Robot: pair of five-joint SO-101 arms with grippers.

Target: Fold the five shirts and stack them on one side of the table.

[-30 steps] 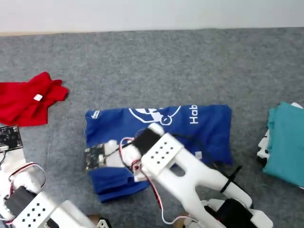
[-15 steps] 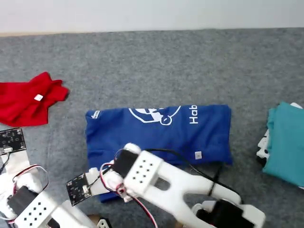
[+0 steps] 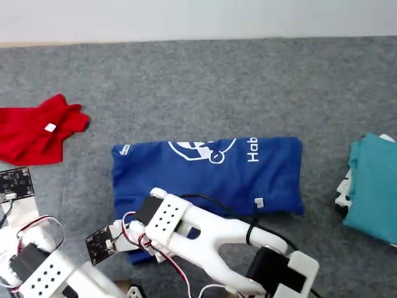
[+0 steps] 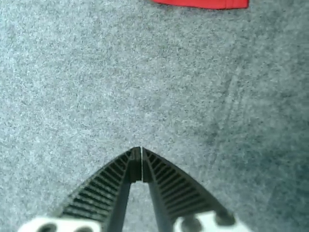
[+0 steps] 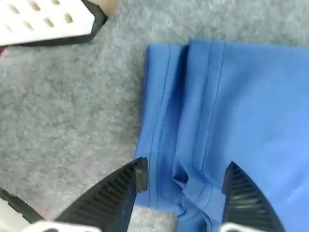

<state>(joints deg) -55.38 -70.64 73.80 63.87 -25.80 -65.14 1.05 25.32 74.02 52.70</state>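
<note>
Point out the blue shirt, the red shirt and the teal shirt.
blue shirt (image 3: pixel 248 177): high view, middle of its front.
red shirt (image 3: pixel 31 133): high view, centre of the crumpled cloth.
teal shirt (image 3: pixel 375 186): high view, middle of its visible part.

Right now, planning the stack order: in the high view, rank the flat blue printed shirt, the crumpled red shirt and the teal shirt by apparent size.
1. Flat blue printed shirt, clearly largest.
2-3. Crumpled red shirt and teal shirt: about alike, both cut by the frame edge, so unranked.
</note>
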